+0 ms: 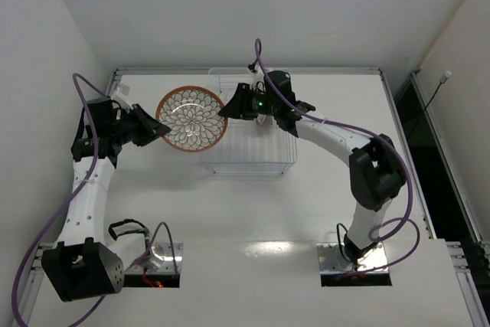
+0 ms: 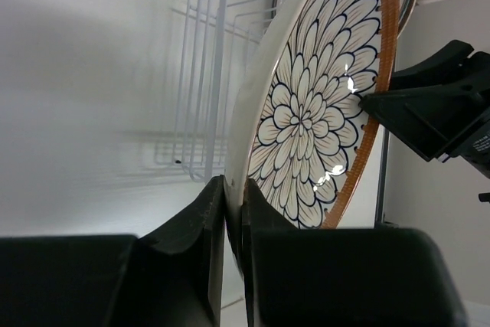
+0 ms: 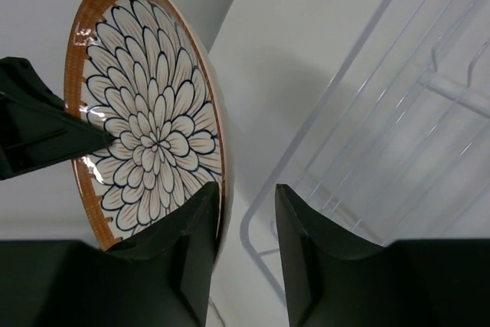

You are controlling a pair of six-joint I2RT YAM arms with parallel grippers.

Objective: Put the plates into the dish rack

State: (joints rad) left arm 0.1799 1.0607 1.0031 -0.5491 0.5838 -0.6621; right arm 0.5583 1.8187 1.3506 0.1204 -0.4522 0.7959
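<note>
Left end effector (image 2: 233, 189) pinches the plate (image 2: 310, 112); right end effector (image 3: 245, 197), spread, sits beside its far edge.

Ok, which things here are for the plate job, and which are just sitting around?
For the job: petal plate, pinched by the left hand; right hand, open at its other edge; wire dish rack.
Just around: purple cables, white table.
</note>
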